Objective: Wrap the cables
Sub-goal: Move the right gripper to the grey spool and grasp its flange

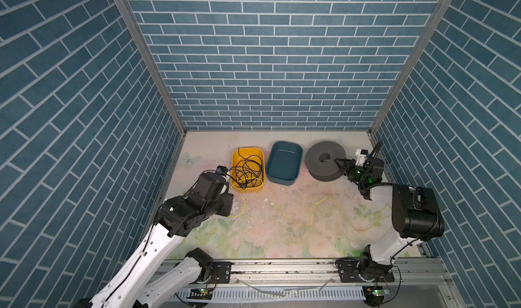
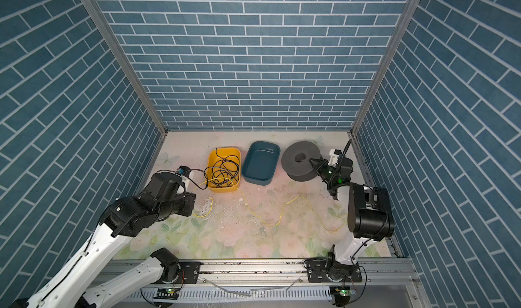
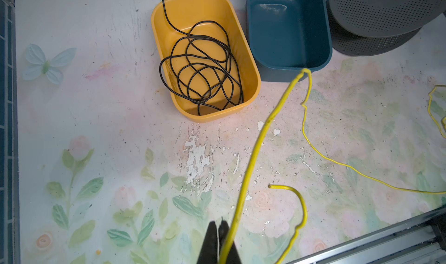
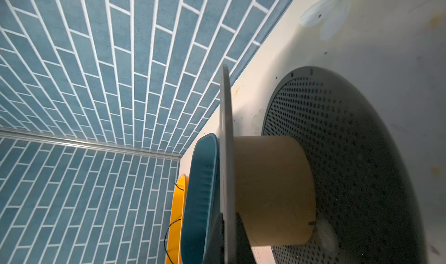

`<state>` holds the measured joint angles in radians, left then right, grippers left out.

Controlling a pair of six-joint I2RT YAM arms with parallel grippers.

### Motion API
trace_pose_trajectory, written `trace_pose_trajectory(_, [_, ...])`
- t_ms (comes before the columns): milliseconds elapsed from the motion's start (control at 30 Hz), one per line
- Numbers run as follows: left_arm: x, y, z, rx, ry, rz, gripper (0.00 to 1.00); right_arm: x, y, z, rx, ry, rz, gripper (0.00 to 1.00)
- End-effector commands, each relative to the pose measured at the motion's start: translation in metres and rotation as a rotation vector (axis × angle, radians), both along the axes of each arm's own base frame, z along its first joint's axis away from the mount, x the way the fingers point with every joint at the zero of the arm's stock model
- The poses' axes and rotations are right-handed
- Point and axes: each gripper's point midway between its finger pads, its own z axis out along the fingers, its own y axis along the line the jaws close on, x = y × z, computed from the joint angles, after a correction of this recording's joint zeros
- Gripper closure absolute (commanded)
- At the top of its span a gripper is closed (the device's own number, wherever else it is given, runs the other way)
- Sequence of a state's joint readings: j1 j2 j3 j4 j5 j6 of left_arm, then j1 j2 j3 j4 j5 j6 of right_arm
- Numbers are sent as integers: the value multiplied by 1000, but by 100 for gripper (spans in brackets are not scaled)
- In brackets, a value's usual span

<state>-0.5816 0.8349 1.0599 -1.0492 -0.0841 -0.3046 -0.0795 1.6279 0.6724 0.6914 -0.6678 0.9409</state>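
1. Top views: cable lies across table, long axis left-to-right; right gripper at spool, well apart.
2. Left wrist: left gripper pinched on cable near its end.
3. Right wrist: jaws seemingly clamp spool flange; mostly hidden.

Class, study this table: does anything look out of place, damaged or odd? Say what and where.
The yellow cable sprawls in loose kinks across the table, while the spool has a bare core. The table's flower print has flaked off in white patches near the yellow tub.
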Motion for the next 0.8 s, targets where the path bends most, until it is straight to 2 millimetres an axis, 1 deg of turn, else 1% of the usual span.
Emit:
trace_pose_trajectory(0, [-1,0,-3,-1,8,9,95,-19,-16,-22,-238,97,-29,100])
trace_pose_trajectory(167, [4,-8,-1,-25,5,-6,95,-38,-14,7,-450,120,-29,100])
trace_pose_trajectory(300, [7,-15,1,-50,-1,-14,95,-50,-6,27,-573,124,-31,100])
trace_pose_trajectory(433, [12,-24,3,-65,-9,-32,96,-58,12,42,-682,124,0,100])
trace_pose_trajectory(567, [17,-32,6,-58,-28,-47,96,-64,30,51,-797,104,9,100])
trace_pose_trajectory(700, [20,-39,7,-43,-43,-66,96,-69,53,56,-924,85,31,100])
trace_pose_trajectory(767, [21,-42,6,-40,-39,-76,96,-70,67,56,-961,77,46,100])
